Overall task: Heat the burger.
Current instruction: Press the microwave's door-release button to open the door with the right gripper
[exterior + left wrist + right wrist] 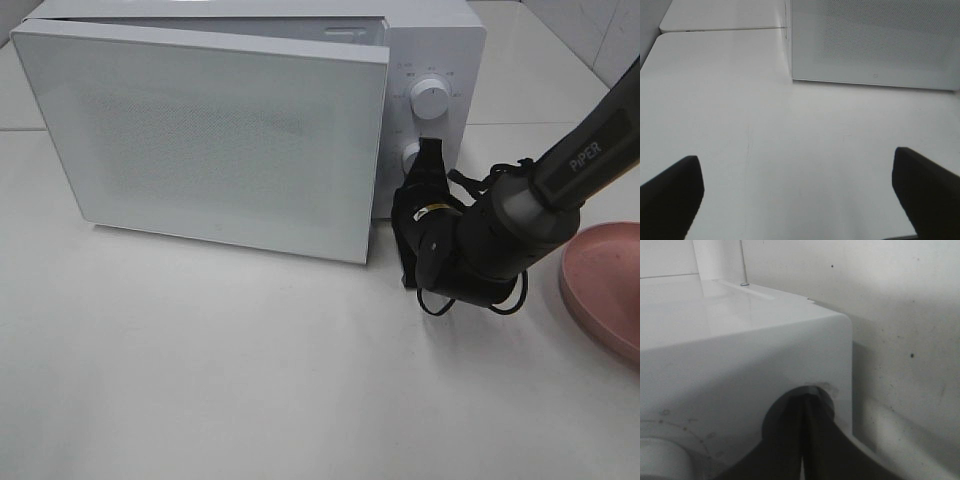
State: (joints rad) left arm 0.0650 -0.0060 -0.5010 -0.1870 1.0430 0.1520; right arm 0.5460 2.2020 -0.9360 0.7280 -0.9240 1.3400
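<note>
Right end effector point(430, 152) closed, tips at lower knob point(409, 156) | left end effector point(795, 157) wide open, empty

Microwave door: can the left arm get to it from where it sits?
Probably yes. Only bare table lies between the open left fingers and the door. The right fingers are shut at the lower knob, beside the door's free edge, so that side looks crowded.

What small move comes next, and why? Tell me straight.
Probably swing the microwave door wide open with the open left end effector, because the door's right edge stands out from the control panel. The shut right end effector sits at the lower knob, where it seems to have released the door.
</note>
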